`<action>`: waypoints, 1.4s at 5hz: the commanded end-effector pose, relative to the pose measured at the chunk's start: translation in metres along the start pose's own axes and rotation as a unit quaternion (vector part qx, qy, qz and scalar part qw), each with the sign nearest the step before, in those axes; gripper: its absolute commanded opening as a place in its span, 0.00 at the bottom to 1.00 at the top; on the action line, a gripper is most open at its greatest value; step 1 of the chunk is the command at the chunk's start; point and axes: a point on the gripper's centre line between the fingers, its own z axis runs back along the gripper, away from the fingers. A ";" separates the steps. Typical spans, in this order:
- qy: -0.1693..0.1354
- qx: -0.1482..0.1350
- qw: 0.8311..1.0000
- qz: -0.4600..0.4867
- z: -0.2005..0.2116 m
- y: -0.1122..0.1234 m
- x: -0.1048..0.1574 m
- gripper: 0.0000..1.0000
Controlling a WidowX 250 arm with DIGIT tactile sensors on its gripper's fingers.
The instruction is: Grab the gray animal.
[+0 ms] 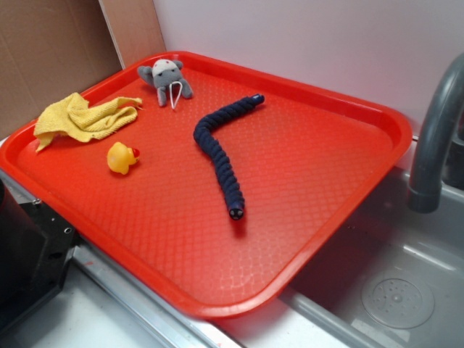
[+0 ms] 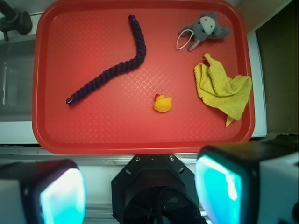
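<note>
Gray plush mouse point(image 2: 204, 29) lies in a tray point(image 2: 140, 137) corner beside the yellow cloth point(image 2: 222, 91), duck point(image 2: 162, 103) and blue snake point(image 2: 114, 65) apart, gripper point(image 2: 140, 189) wide open, empty.

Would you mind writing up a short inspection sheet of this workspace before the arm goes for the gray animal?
Surface: red tray with a textured floor, set over a sink edge.
Job's things: gray animal lies near a tray corner, white string loop beside it, nothing touching it.
Clutter: yellow cloth crumpled close to the animal; yellow duck mid-tray; dark blue snake bent across the tray's other half.
Grippers: tool open, held off the tray's near edge in the wrist view, holding nothing.
Cables: nothing seen.
Surroundings: gray faucet and sink basin beside the tray; pale wall behind; brown board at the far corner.
</note>
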 end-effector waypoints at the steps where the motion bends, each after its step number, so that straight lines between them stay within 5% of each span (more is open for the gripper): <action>1: 0.000 0.000 1.000 0.000 0.000 0.000 0.000 1.00; 2: -0.027 0.038 0.999 0.010 -0.045 0.015 0.038 1.00; 3: 0.013 0.036 0.997 0.065 -0.085 0.030 0.068 1.00; 4: -0.034 0.047 0.990 0.127 -0.106 0.052 0.101 1.00; 5: -0.080 0.086 0.962 0.246 -0.123 0.081 0.127 1.00; 6: -0.088 0.100 0.957 0.259 -0.140 0.093 0.143 1.00; 7: -0.088 0.059 0.969 0.222 -0.155 0.110 0.155 1.00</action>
